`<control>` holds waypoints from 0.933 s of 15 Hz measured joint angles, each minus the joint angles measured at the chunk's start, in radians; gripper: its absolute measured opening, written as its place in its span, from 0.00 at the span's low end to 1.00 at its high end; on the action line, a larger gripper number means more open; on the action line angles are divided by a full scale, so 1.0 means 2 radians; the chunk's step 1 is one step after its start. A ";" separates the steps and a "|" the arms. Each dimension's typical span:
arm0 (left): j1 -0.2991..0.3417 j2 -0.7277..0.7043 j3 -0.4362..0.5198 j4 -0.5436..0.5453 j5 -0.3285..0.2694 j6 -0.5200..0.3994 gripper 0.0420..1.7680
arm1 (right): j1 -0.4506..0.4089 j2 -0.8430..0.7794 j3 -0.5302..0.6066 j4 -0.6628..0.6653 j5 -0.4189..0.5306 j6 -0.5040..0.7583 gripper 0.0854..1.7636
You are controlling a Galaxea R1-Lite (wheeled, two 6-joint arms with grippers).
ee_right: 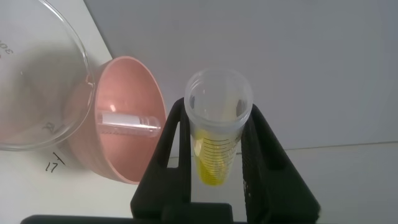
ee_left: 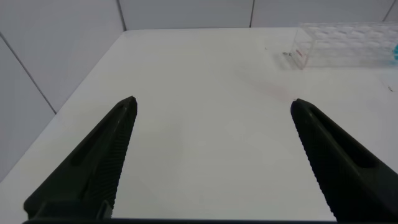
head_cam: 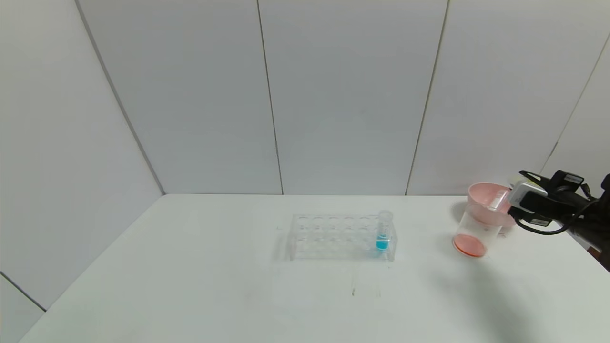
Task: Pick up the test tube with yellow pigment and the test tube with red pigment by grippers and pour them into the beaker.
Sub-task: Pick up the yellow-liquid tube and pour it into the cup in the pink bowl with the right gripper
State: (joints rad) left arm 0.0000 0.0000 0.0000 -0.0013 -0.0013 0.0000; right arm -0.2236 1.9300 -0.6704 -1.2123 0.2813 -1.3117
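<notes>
We are gripping the test tube with yellow pigment point(ee_right: 216, 140) between the fingers of the right gripper point(ee_right: 217, 165), held close by the pink bowl point(head_cam: 486, 202) and just beyond the beaker point(head_cam: 474, 233), which already holds red-orange liquid. The tube's mouth is pointing back toward the wrist, so we judge the pour turns on carrying that mouth over the beaker's rim and tipping its long axis. Our left gripper point(ee_left: 211, 162) is hanging spread and empty above the table point(head_cam: 190, 267), well apart from the tube rack point(head_cam: 340, 237)
</notes>
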 joint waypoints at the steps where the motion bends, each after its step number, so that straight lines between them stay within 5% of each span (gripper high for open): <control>1: 0.000 0.000 0.000 0.000 0.000 0.000 1.00 | 0.001 0.000 0.000 0.001 -0.001 -0.001 0.26; 14: 0.000 0.000 0.000 0.000 0.000 0.000 1.00 | 0.010 0.000 0.005 0.003 -0.015 -0.066 0.26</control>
State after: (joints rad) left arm 0.0000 0.0000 0.0000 -0.0013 -0.0017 0.0000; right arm -0.2043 1.9296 -0.6613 -1.2057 0.2511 -1.4428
